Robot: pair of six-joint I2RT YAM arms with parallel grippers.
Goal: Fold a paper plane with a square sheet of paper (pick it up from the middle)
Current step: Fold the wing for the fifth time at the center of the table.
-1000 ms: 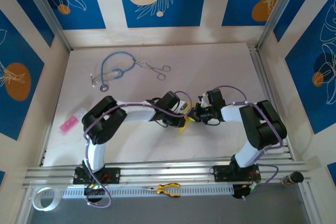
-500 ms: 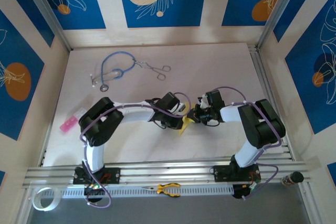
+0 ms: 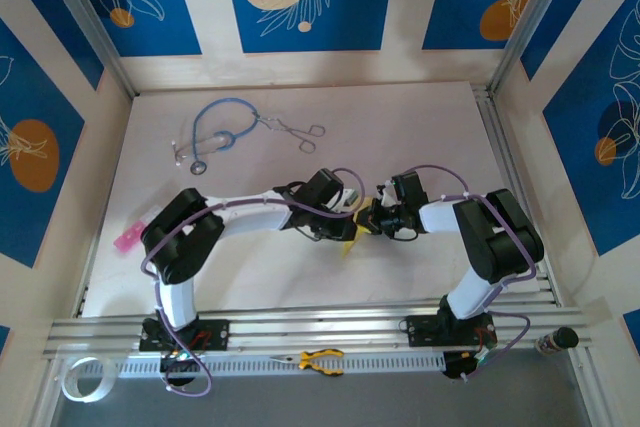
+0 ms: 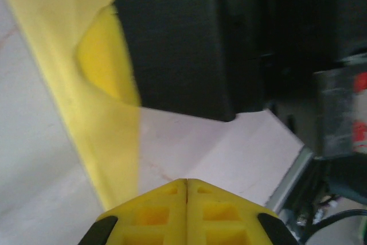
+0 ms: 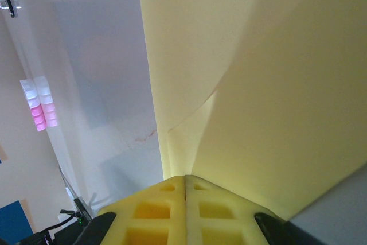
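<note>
paper [image 3: 350, 238]: yellow, mid-frame from above, between both wrists | right gripper [image 5: 185, 178]: pads pressed together, pinching the paper, which rises straight out of them | left gripper [image 4: 186, 183]: pads together; paper runs past its left pad, hold unclear

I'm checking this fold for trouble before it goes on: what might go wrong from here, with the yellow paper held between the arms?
1. The yellow paper leaves the right gripper's shut fingers curved; a hard pull may crease it off-line or tear it.
2. At the left gripper, also shut, the paper meets the fingers' side, not clearly their seam: it may slip free.
3. The grippers sit close together in the top view and may collide.
</note>
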